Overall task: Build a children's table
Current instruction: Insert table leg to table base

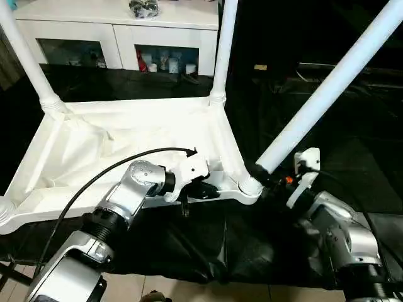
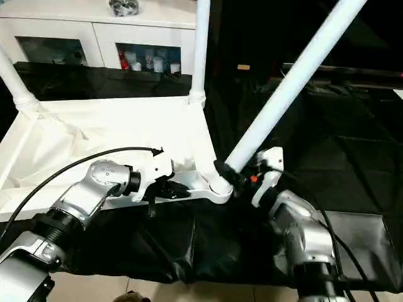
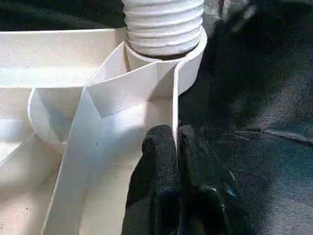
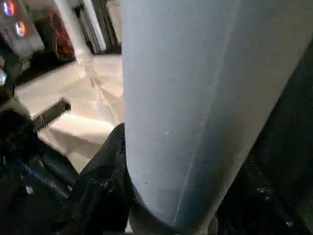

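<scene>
The white children's table top (image 1: 126,132) lies underside up on the black work table. Two white legs stand upright in its far corner sockets, one on the left (image 1: 25,56) and one on the right (image 1: 223,50). A third leg (image 1: 327,88) leans out to the right from the near right socket (image 1: 250,187). My right gripper (image 1: 263,174) is shut around this leg's lower end, and one black finger (image 4: 102,181) lies against the tube (image 4: 195,98). My left gripper (image 3: 177,139) is shut on the top's thin near rim (image 3: 174,98), just beside that socket.
A white cabinet (image 1: 113,31) with glass doors stands behind the work table. The black cover (image 1: 189,245) hangs over the work table's near edge, with light floor below it. A cable (image 1: 113,167) loops over my left forearm.
</scene>
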Controlling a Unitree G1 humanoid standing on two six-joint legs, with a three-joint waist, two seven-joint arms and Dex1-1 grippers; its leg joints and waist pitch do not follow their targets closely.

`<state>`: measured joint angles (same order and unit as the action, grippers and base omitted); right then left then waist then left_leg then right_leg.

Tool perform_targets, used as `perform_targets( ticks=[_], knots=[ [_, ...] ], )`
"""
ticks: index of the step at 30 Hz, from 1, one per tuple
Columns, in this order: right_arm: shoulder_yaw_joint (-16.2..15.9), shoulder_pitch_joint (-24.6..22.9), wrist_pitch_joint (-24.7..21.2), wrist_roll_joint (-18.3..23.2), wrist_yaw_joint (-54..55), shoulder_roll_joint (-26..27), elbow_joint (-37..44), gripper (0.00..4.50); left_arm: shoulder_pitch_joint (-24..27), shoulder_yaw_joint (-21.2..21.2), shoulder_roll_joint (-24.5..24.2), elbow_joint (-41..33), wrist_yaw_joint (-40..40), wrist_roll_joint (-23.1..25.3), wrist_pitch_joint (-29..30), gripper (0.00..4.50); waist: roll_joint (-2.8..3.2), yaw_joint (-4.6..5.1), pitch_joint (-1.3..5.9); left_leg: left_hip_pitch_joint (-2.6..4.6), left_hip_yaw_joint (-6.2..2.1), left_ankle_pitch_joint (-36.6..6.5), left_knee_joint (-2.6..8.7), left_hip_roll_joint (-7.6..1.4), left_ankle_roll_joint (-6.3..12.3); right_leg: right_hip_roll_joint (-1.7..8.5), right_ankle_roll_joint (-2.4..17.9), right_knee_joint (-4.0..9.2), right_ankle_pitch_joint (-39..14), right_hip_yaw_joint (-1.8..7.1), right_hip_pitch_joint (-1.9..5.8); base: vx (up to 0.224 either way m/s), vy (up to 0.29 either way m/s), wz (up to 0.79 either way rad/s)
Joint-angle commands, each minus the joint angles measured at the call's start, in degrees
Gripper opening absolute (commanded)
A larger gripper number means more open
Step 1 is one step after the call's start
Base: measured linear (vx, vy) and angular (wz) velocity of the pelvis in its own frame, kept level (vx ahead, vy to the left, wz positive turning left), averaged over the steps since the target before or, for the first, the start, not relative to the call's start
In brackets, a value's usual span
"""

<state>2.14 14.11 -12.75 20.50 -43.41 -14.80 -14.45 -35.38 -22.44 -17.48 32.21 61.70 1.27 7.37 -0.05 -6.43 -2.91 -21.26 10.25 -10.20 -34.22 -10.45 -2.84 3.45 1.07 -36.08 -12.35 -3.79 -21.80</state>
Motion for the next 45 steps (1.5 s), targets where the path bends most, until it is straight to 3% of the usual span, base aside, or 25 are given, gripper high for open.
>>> perform_targets(
  ticks=[1,6,10,12,15,18,19,20,25,28,30,34,36,37,40,42,44,45],
  knots=[
    [-2.0,-2.1,-1.3,-4.2,0.8,-1.2,-2.2,1.88,0.0,0.3,-0.5,1.2,-1.7,1.5,0.4,0.00,-0.12,-0.01,3.03,0.93,-1.38,-13.9,4.65,-3.24,0.02,5.85,10.1,5.61,-14.5,3.33,2.03,0.000,0.000,0.00],
    [-4.7,-0.1,-1.0,-6.7,0.0,-2.6,-3.4,1.88,0.2,0.0,-0.5,0.8,-1.7,1.7,0.3,0.00,-0.53,0.09,3.02,0.87,-1.42,-13.8,4.73,-3.29,0.26,5.78,9.8,5.66,-15.3,3.33,1.95,0.000,0.000,0.00],
    [-6.8,1.2,-1.3,-7.5,-1.6,-3.6,-4.5,1.88,0.5,-0.3,-0.8,0.4,-1.0,1.8,-0.1,0.00,-0.40,0.18,2.88,0.95,-1.41,-14.5,4.72,-3.21,0.23,5.85,9.3,5.92,-17.2,3.43,1.78,0.000,0.000,0.00],
    [-8.3,2.4,-0.7,-8.3,-3.8,-4.1,-5.9,1.88,0.4,-0.5,-1.0,0.4,-0.3,1.9,-0.6,0.00,-0.60,0.28,2.92,0.88,-1.49,-15.0,4.78,-3.23,0.16,5.85,9.2,5.92,-17.8,3.37,1.84,0.000,0.000,0.00],
    [-9.7,4.8,0.2,-8.7,-6.3,-4.0,-9.1,1.88,-0.1,-0.6,-1.1,1.0,0.1,2.0,-1.3,0.00,-0.66,0.57,2.99,0.87,-1.51,-15.2,4.80,-3.27,0.14,5.77,9.8,5.77,-16.5,3.36,1.80,0.000,0.000,0.00],
    [-11.2,6.2,1.4,-8.9,-9.4,-4.4,-10.7,1.88,-0.7,-0.6,-1.2,1.6,0.5,2.1,-1.9,0.00,-0.53,0.98,2.90,0.96,-1.48,-16.3,4.79,-3.21,0.09,5.76,10.2,5.95,-16.8,3.35,1.75,0.000,0.000,0.00],
    [-11.8,6.2,2.0,-8.3,-11.9,-4.6,-10.4,1.88,-0.9,-0.6,-1.3,2.0,0.9,2.1,-2.4,0.00,-0.20,1.09,2.90,1.03,-1.55,-17.0,4.83,-3.24,-0.14,5.73,10.1,6.04,-17.3,3.40,1.78,0.000,0.000,0.00],
    [-12.0,6.2,1.9,-7.9,-13.0,-4.7,-10.2,1.88,-1.0,-0.6,-1.3,2.2,1.0,2.1,-2.6,0.00,-0.34,1.11,2.91,0.99,-1.58,-17.1,4.88,-3.26,-0.13,5.69,10.0,6.03,-17.2,3.39,1.82,0.000,0.000,0.00],
    [-13.0,7.3,3.6,-7.5,-18.5,-5.0,-12.3,1.88,-1.7,-0.2,-1.8,3.4,4.4,0.9,-4.8,0.00,0.04,1.12,3.35,0.91,-1.50,-15.2,4.70,-3.27,0.67,5.51,12.3,5.36,-10.0,3.31,2.14,0.000,0.000,0.00],
    [-13.2,8.2,4.8,-7.6,-20.5,-5.2,-14.0,1.88,-2.3,-0.3,-2.3,4.1,6.2,0.6,-5.8,0.00,0.27,1.10,3.30,0.94,-1.46,-15.5,4.70,-3.27,0.81,5.52,13.1,5.36,-9.7,3.23,2.14,0.000,0.000,0.00],
    [-13.4,8.4,5.4,-7.7,-21.9,-5.4,-14.5,1.88,-2.6,-0.3,-2.6,4.5,7.5,0.4,-6.3,0.00,0.16,1.06,3.23,0.91,-1.46,-15.9,4.79,-3.32,0.70,5.52,13.1,5.38,-10.4,3.25,2.25,0.000,0.000,0.00],
    [-13.8,8.8,9.0,-9.3,-23.4,-5.5,-16.7,1.88,-4.2,-0.1,-3.2,7.3,8.5,1.0,-8.0,0.00,0.60,1.02,3.13,1.15,-1.54,-18.0,4.92,-3.40,0.18,5.59,13.1,5.65,-13.1,3.24,2.02,0.000,0.000,0.00],
    [-13.9,8.8,9.6,-9.8,-23.2,-5.5,-17.2,1.88,-4.5,0.2,-3.1,7.8,7.8,1.1,-8.0,0.00,0.43,1.05,3.04,1.23,-1.59,-18.9,4.98,-3.42,-0.17,5.74,12.8,5.89,-15.0,3.31,1.99,0.000,0.000,0.00],
    [-13.2,9.3,10.3,-10.0,-21.5,-4.7,-18.7,1.88,-5.3,1.1,-2.8,9.2,5.3,1.4,-7.5,0.00,0.16,1.12,2.96,1.24,-1.58,-19.0,5.07,-3.44,-0.09,5.66,12.6,5.93,-15.8,3.28,1.92,0.000,0.000,0.00],
    [-10.7,11.5,11.6,-10.7,-15.1,-2.5,-23.3,1.88,-6.9,2.9,-1.7,11.4,0.1,1.6,-6.2,0.00,0.28,1.29,2.77,1.43,-1.63,-20.4,5.02,-3.36,-0.60,5.99,12.2,6.30,-20.2,3.32,1.42,0.000,0.000,0.00],
    [-9.5,13.6,11.8,-12.0,-8.6,-1.3,-26.9,1.88,-7.5,4.1,-1.0,11.6,-2.5,1.2,-4.7,0.00,-0.05,1.32,2.68,1.62,-1.80,-21.2,5.02,-3.23,-1.10,6.11,10.8,6.78,-24.7,3.19,1.38,0.000,0.000,0.00],
    [-8.0,16.2,11.9,-13.3,-1.5,-0.1,-31.6,1.88,-8.1,5.0,0.0,11.4,-4.6,0.9,-3.0,0.00,-0.06,1.71,2.52,1.19,-2.27,-21.6,5.31,-3.22,-1.88,6.28,8.9,6.86,-29.3,2.89,1.44,0.000,0.000,0.00],
    [-7.0,17.9,11.9,-13.4,2.7,0.9,-34.5,1.88,-8.5,5.5,0.7,11.0,-6.1,0.8,-1.5,0.00,-0.41,1.90,2.59,1.01,-2.38,-21.4,5.42,-3.37,-2.00,6.42,8.3,6.95,-29.5,2.86,1.45,0.000,0.000,0.00]
  ],
)
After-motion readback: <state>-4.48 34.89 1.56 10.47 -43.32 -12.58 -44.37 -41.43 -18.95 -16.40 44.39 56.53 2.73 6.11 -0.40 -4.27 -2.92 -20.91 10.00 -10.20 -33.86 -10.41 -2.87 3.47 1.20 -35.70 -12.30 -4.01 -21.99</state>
